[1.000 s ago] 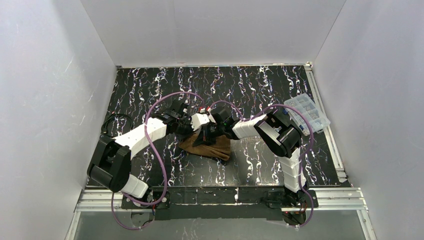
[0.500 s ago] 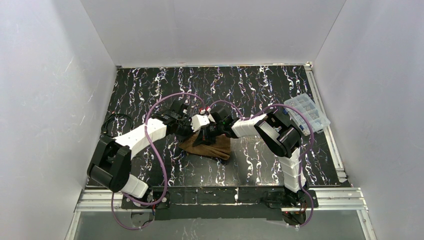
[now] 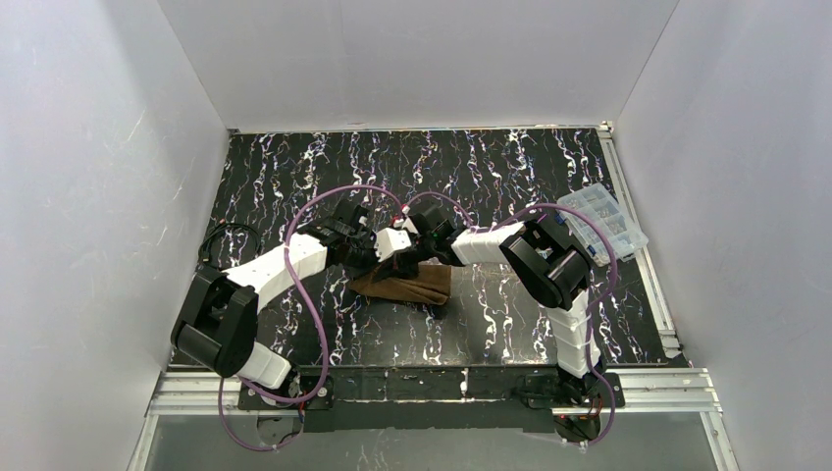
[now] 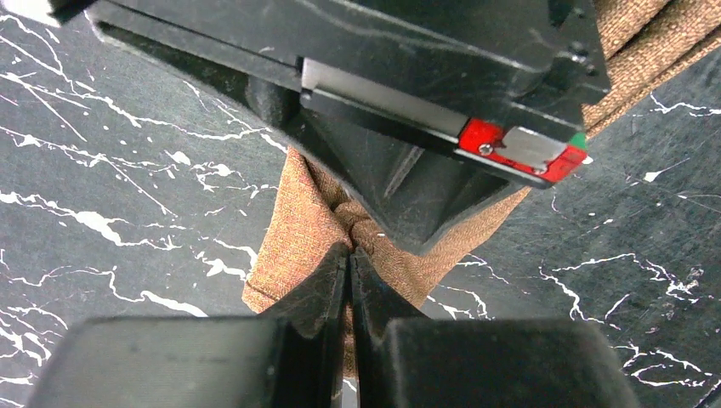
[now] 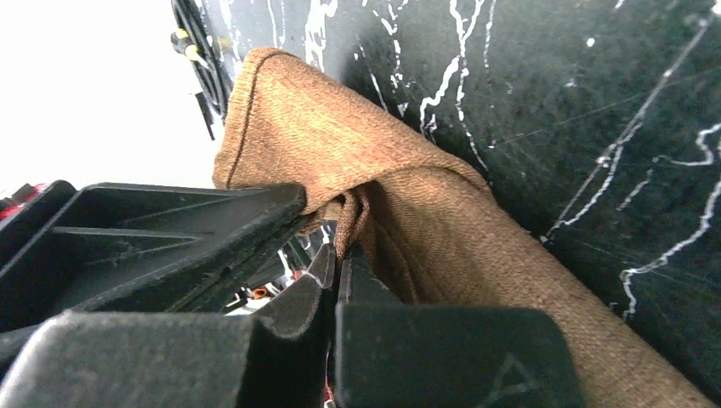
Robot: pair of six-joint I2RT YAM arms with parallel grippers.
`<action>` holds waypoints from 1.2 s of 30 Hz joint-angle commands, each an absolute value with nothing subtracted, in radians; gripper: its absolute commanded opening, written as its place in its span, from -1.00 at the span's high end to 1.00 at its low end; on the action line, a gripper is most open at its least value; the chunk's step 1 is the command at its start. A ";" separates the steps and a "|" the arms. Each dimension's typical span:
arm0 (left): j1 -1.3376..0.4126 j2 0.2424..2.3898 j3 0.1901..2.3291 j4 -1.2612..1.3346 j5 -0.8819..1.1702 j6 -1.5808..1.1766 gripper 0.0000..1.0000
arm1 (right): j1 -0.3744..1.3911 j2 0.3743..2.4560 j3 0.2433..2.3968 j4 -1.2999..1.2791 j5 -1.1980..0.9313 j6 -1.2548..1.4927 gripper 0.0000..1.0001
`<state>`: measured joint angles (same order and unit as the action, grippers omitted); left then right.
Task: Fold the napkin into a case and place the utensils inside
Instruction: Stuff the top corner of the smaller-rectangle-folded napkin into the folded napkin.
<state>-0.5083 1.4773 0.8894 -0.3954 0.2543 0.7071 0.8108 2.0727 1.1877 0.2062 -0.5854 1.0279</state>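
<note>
Brown napkin (image 3: 407,286) bunched near middle of table (image 3: 294,167), partly hidden under both wrists. At left gripper (image 4: 349,259), jaws pressed together, pinching raised ridge of cloth. At right gripper (image 5: 337,255), jaws also together, nipping same gathered fold from opposite side. Two tools close, almost tip to tip. Cloth lifted at pinch, rest lying on dark marbled surface. Clear compartment box (image 3: 602,220) well apart, at far right edge.

light: bright, even | shadows: soft | focus: napkin (image 5: 408,161) weave sharp, near foreground blurred | glare: white blowout
</note>
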 commanded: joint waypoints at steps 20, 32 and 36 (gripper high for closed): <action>-0.529 1.439 0.937 -0.438 0.268 0.708 1.00 | 0.771 2.195 1.138 0.201 -0.561 0.916 0.97; -0.526 1.439 0.939 -0.480 0.321 0.657 0.42 | 0.772 2.220 1.110 0.252 -0.565 0.939 0.97; -0.526 1.440 0.949 -0.458 0.290 0.646 0.34 | 0.772 2.223 1.102 0.263 -0.569 0.944 0.97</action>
<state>-0.5259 1.4773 0.9367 -0.4599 0.2996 0.6697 0.7681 2.1513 1.1477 0.3347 -0.6933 0.9905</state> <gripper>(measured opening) 0.325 0.050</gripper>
